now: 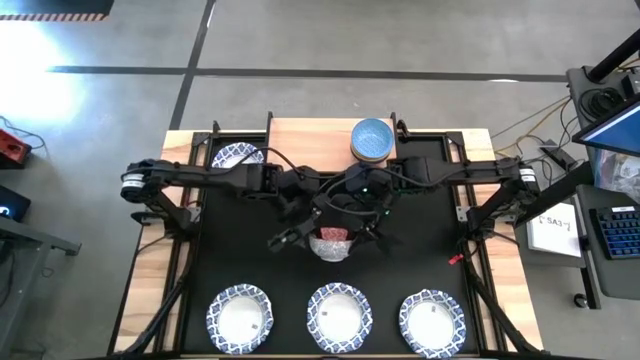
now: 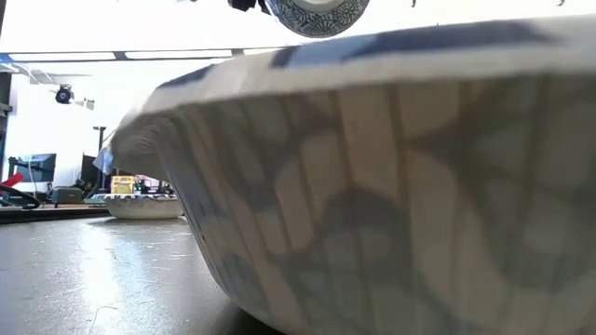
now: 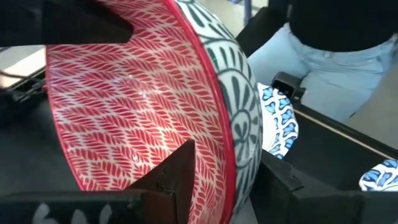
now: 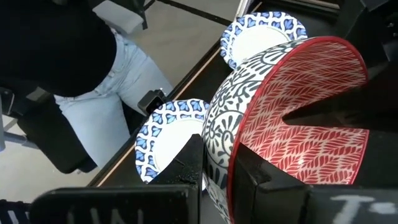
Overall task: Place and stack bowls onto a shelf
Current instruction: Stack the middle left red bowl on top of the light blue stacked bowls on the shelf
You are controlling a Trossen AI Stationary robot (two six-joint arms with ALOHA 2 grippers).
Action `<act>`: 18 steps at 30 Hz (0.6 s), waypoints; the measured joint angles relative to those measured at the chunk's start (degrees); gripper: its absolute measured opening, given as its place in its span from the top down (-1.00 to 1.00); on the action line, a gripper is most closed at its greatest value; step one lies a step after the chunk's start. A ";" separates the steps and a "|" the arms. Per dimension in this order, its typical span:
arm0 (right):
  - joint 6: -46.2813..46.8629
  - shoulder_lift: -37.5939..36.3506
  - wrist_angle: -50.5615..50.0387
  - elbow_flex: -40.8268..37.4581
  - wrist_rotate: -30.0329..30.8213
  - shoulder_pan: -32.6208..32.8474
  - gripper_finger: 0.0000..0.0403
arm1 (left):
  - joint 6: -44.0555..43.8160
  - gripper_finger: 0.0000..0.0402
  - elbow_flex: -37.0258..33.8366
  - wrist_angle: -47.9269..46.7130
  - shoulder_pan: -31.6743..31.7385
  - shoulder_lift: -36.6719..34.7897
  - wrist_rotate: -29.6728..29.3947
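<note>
Presently I am seeing the left gripper and right gripper both clamping the rim of the red bowl, holding it tilted above mid-table, short of the shelf.

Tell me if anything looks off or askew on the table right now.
Yes: the red bowl is tipped on edge, pinched by both the left gripper and right gripper over the mat's middle. The other bowls sit flat.
</note>
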 joint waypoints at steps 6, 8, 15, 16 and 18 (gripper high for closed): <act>0.39 0.00 -0.29 0.12 0.39 -0.07 0.86 | -0.94 0.39 0.70 -0.58 0.51 -1.10 -1.51; 0.11 0.00 -0.59 0.17 0.33 -0.07 0.86 | -1.78 0.37 1.63 -1.82 0.45 -1.20 -3.27; 0.78 0.00 -1.12 0.21 0.33 -0.07 0.87 | -3.40 0.28 2.82 -3.63 0.56 -1.20 -4.67; 1.58 0.08 -1.16 0.21 0.34 -0.07 0.87 | -3.47 0.27 2.82 -3.60 0.58 -1.20 -5.06; 2.90 0.24 -1.40 0.23 0.25 -0.07 0.87 | -3.76 0.25 2.82 -3.82 0.58 -1.26 -5.97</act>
